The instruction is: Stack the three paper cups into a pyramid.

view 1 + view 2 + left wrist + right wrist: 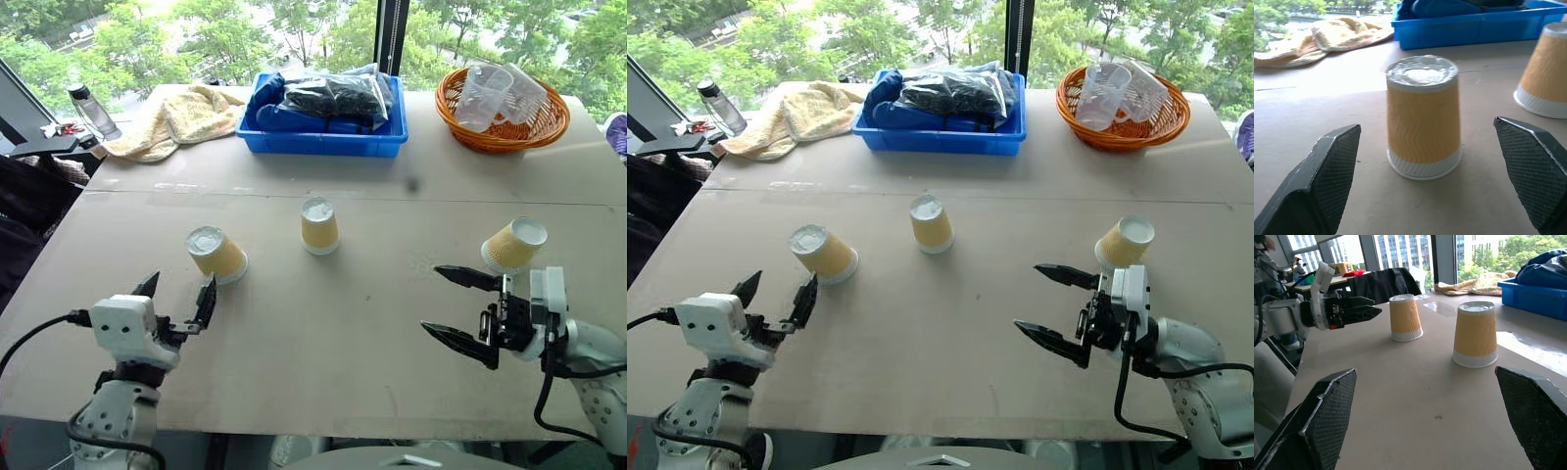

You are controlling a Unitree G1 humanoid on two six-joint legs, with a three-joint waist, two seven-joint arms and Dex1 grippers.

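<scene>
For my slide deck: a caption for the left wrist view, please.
Open left gripper lined up on an upside-down paper cup standing on the table, untouched.

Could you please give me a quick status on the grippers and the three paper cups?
Left gripper open, facing left cup. Right gripper open, empty. Middle cup and right cup apart, upside down; nothing stacked. Nothing in the way.

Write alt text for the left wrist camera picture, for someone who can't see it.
An upside-down yellow-tan paper cup stands on the tan table, centred ahead of the left gripper, whose black jaws are spread wide on either side without touching it. A second cup, a blue bin and a beige towel lie beyond.
</scene>
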